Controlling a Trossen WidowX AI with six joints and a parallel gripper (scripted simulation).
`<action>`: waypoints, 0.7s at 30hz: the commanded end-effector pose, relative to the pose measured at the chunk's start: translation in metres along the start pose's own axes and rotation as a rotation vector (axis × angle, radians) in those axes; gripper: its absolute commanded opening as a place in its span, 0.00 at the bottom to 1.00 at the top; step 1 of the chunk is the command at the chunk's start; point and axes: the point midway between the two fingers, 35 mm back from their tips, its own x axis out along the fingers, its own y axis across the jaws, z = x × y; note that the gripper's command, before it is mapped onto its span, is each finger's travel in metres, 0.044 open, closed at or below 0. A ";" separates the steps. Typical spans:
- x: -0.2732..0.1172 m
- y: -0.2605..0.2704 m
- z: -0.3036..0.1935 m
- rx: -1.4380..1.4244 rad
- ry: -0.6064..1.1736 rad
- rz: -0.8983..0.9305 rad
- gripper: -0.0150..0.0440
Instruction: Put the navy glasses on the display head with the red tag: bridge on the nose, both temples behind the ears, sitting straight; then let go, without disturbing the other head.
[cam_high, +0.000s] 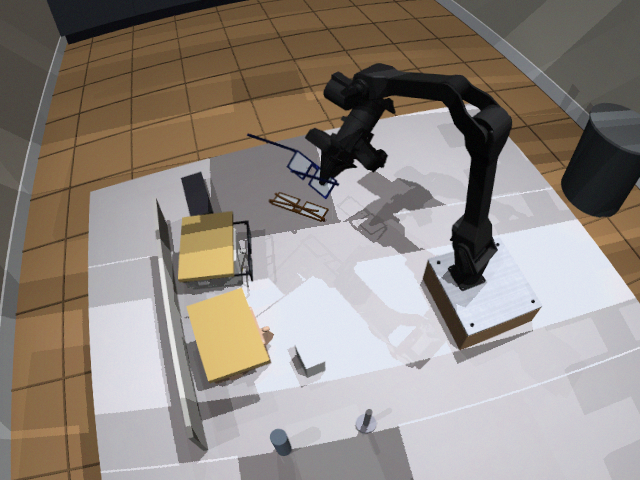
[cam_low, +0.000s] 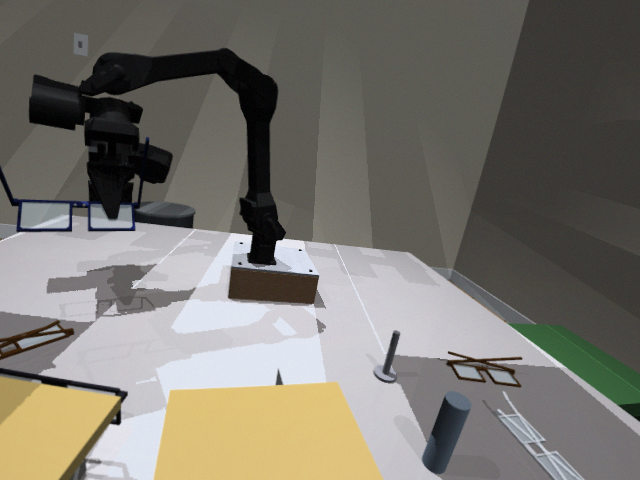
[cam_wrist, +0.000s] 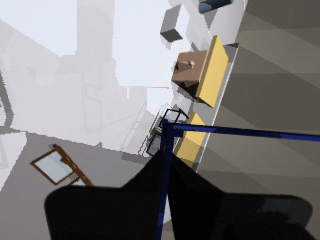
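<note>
You have the gripper (cam_high: 323, 181) (cam_low: 112, 215) (cam_wrist: 163, 155) closed on the navy glasses (cam_high: 298, 162) (cam_low: 44, 215) (cam_wrist: 240, 131), held in the air above the surface (cam_high: 413, 206) (cam_low: 206, 330) (cam_wrist: 45, 80), well apart from both display heads. In the exterior view they hang at the far left, temples spread and rising from the rims. Your wrist view shows what the top view mostly covers: a tan, blocky head (cam_wrist: 187, 67) with a rounded nose and a small red mark, in front of a yellow panel (cam_high: 230, 335) (cam_low: 268, 434) (cam_wrist: 212, 72); its face carries no glasses. Beside it, black glasses (cam_high: 250, 253) (cam_low: 120, 395) (cam_wrist: 175, 111) sit at the front of the other yellow panel (cam_high: 206, 248) (cam_low: 46, 423) (cam_wrist: 190, 140); you cannot make out that head's face. Only the exterior view gives you, at right, a second brown pair (cam_low: 483, 369) and the pale-framed glasses (cam_low: 540, 448), near a smooth blue-grey cylinder (cam_high: 280, 442) (cam_low: 447, 432) (cam_wrist: 216, 5) and a slim peg on a round disc (cam_high: 367, 422) (cam_low: 385, 373). The first brown pair (cam_high: 298, 205) (cam_low: 36, 338) (cam_wrist: 55, 164) lies folded at left there, thin-rimmed with clear lenses. Your arm stands on a wood-sided block (cam_high: 509, 315) (cam_low: 273, 286) with a pale, streaked top.
</note>
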 end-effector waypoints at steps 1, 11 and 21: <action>0.000 0.000 0.000 0.004 0.001 0.002 0.25; 0.021 -0.009 0.016 0.054 -0.054 0.069 0.25; 0.055 -0.023 0.048 0.134 -0.124 0.205 0.25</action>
